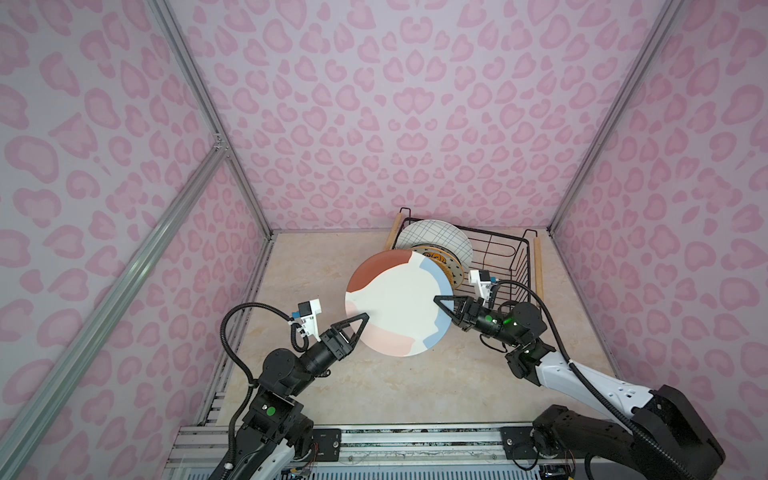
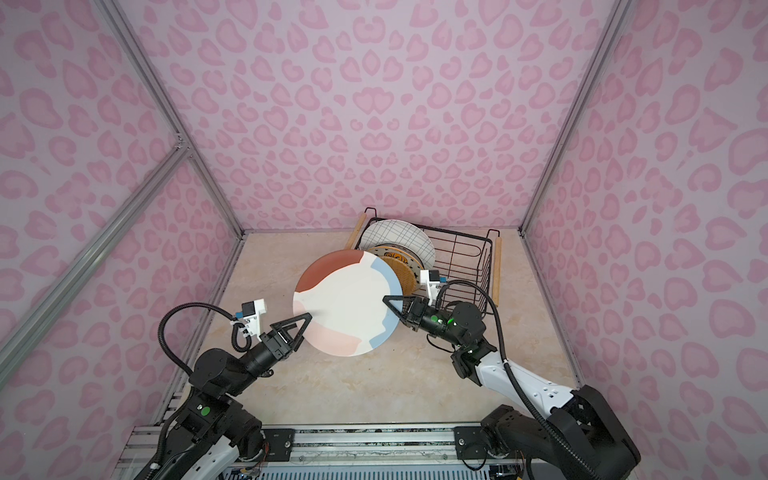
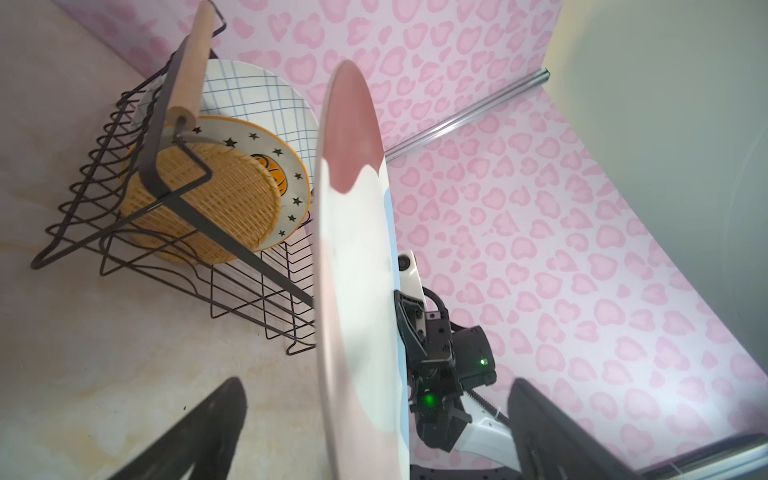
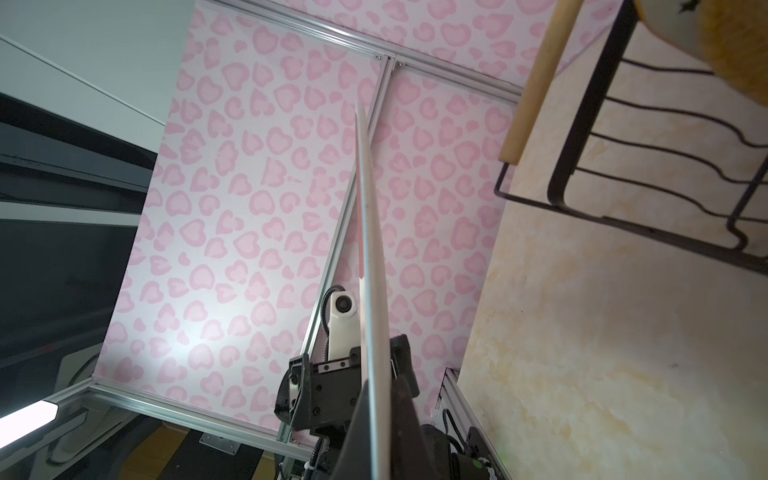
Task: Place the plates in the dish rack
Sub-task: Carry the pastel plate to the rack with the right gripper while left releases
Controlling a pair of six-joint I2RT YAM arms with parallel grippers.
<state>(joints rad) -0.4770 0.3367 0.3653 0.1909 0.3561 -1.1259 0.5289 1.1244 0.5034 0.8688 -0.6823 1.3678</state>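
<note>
While the right gripper [image 1: 444, 305] is clamped on the blue-edged rim of the pastel-patch plate [image 1: 395, 303], the left gripper [image 1: 362, 323] holds its fingers [image 3: 208, 428] wide apart, one on each side of the opposite rim and clear of it. The plate hangs above the marbled tabletop [image 1: 374, 386], just beside the near left corner of the dish rack [image 1: 515, 266]. In the rack's left end a grid-line plate [image 1: 436, 239], a star plate [image 3: 291, 174] and a woven plate [image 3: 216, 203] stand on edge.
</note>
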